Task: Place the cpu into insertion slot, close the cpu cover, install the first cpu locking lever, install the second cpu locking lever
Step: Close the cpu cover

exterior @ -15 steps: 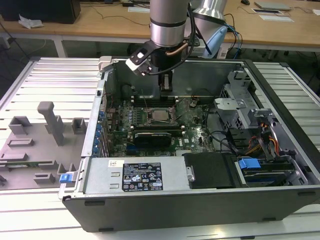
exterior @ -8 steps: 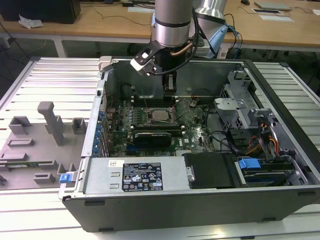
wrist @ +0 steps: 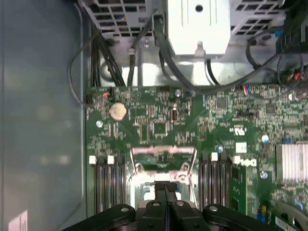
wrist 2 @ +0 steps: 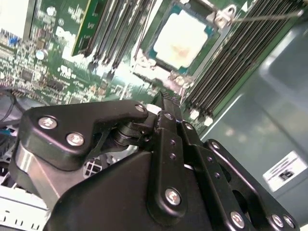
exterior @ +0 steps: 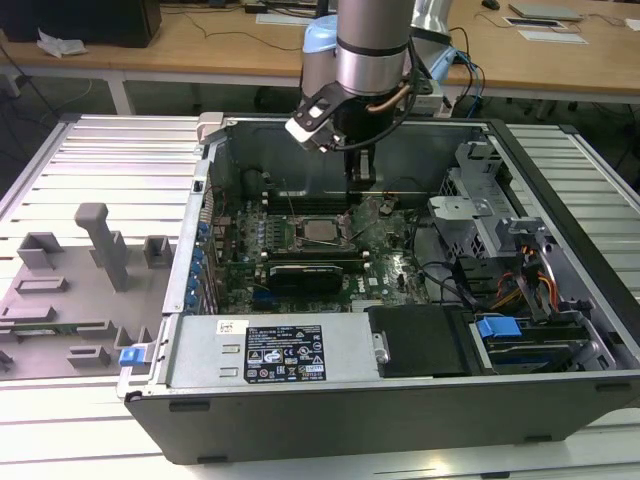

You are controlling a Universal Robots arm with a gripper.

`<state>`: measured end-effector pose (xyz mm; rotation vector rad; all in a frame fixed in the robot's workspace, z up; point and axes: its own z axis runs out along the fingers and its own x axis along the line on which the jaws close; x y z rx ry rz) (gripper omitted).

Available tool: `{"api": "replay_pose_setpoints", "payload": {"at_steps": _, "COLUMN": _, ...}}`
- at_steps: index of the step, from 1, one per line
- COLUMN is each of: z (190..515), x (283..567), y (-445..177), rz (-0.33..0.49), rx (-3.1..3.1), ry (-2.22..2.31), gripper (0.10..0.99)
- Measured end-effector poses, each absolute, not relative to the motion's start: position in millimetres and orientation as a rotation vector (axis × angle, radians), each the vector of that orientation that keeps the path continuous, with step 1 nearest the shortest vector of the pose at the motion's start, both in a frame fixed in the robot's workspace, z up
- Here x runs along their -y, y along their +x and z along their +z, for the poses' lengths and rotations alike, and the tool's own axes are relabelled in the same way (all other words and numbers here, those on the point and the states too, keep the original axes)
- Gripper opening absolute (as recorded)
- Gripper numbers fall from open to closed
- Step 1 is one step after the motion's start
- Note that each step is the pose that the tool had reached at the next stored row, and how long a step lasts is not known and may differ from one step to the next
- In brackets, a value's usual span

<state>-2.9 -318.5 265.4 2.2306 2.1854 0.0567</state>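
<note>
The cpu (wrist 2: 185, 38) lies silver top up in the insertion slot (wrist 2: 210, 30) on the green motherboard, and it also shows in the exterior view (exterior: 320, 232). The steel cpu cover (wrist 2: 223, 16) is open, tilted up beside the chip. A thin wire locking lever (wrist 2: 262, 18) runs out from the cover's tab, over the memory slots. My gripper (wrist 2: 162, 96) is shut with its black fingers pressed together and nothing between them. It hangs just above the socket's edge (wrist: 166, 186), a little toward the exterior view's right of the cpu (exterior: 362, 180). I cannot tell whether it touches anything.
The open computer case (exterior: 350, 420) walls the board in. Long memory slots (wrist: 108, 185) flank the socket, and a black expansion card (exterior: 310, 270) lies in front. Drive cages and cables (exterior: 500, 250) fill the exterior view's right. A grey fixture tray (exterior: 90, 270) sits outside to its left.
</note>
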Motion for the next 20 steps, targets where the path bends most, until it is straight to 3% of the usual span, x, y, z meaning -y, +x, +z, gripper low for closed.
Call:
{"api": "replay_pose_setpoints", "payload": {"at_steps": 11, "z": 265.2, "x": 319.5, "y": 46.7, "rz": 0.053, "rx": -2.187, "ry": 2.233, "gripper": 0.106}}
{"api": "replay_pose_setpoints", "payload": {"at_steps": 20, "z": 248.3, "x": 319.6, "y": 51.0, "rz": 0.052, "rx": -2.187, "ry": 2.233, "gripper": 0.106}}
